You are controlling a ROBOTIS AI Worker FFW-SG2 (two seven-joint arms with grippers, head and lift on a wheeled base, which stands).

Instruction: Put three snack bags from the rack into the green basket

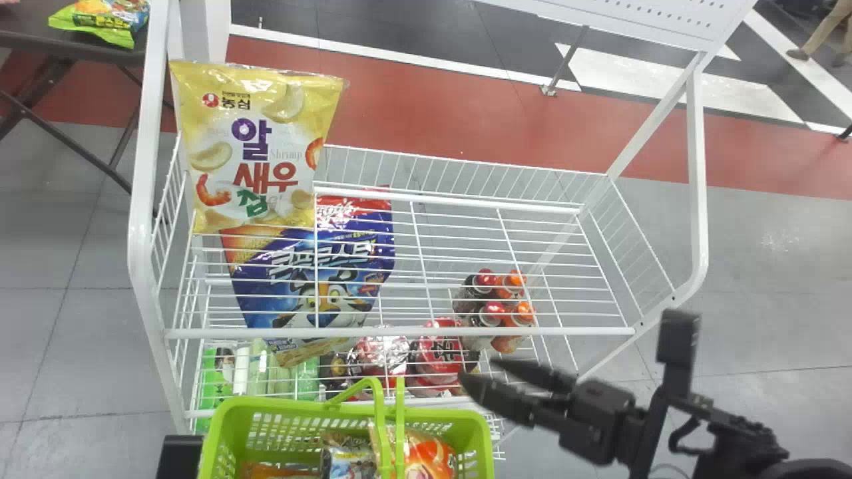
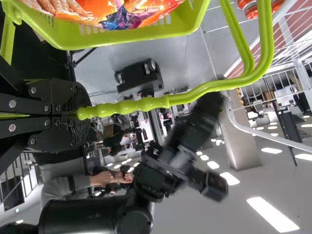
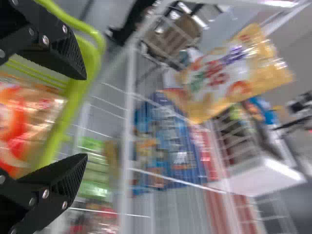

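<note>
Here, right end effector parted, near green basket

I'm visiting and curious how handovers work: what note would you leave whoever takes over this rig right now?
Left gripper: shut on the basket handle.
Right gripper: open, empty, beside the green basket.
Rack: yellow bag at its left end; blue bag behind wires.
Done: seemingly three snack bags in the basket, partly hidden.
Left: probably no more picking; I'd confirm the count.
</note>
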